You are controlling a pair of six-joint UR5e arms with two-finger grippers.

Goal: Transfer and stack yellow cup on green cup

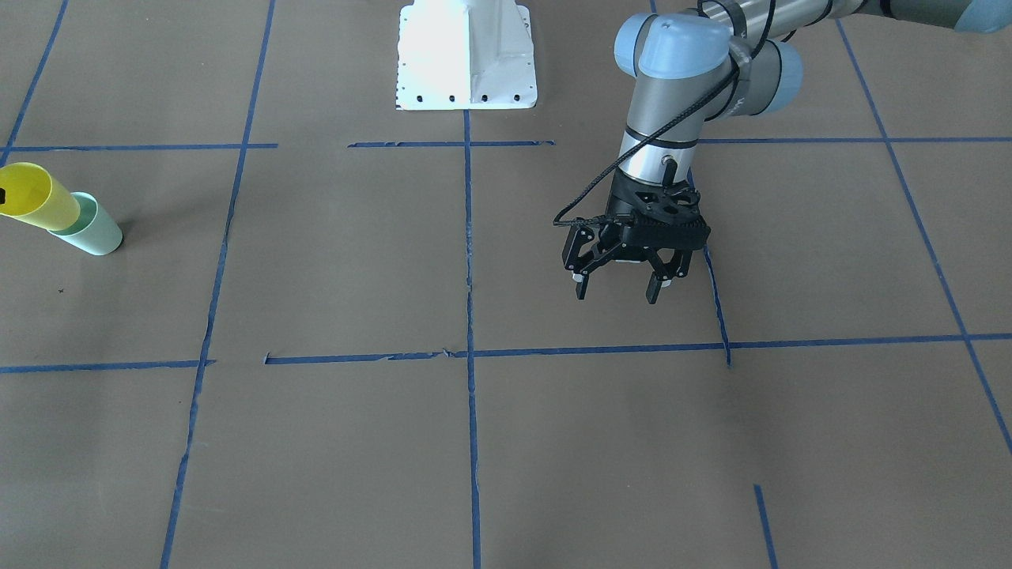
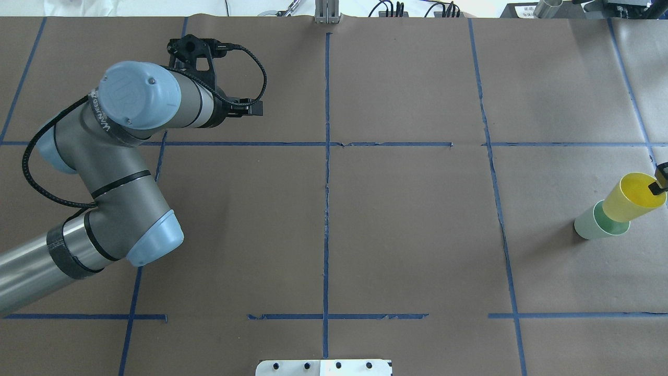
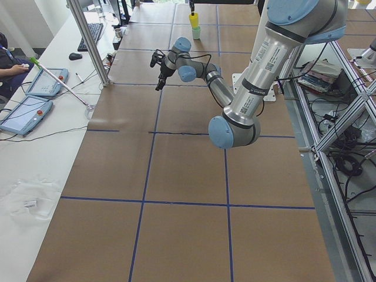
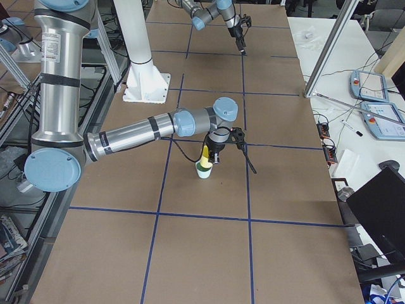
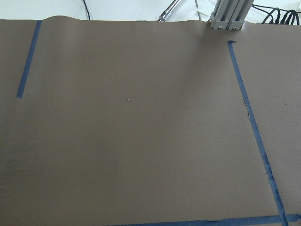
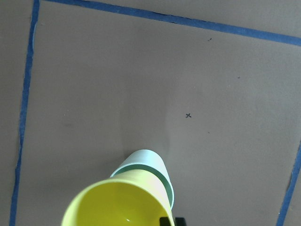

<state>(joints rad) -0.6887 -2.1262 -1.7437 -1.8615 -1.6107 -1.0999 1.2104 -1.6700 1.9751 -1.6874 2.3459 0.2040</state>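
The yellow cup (image 2: 626,201) is held only partway into the green cup (image 2: 591,225) at the table's far right end. The pair also shows in the front view, yellow cup (image 1: 35,197) partway in green cup (image 1: 96,231). My right gripper (image 4: 211,154) is at the yellow cup's rim. One black finger (image 2: 657,187) reaches inside the rim and it looks shut on the rim. In the right wrist view the yellow cup (image 6: 117,207) fills the bottom, over the green cup (image 6: 149,162). My left gripper (image 1: 617,296) is open and empty, hovering above the paper far from the cups.
Brown paper with a blue tape grid (image 1: 468,237) covers the table. The white robot base plate (image 1: 466,55) stands at the robot's edge. An aluminium post (image 3: 88,41) and teach pendants (image 3: 35,94) stand on the operators' side table.
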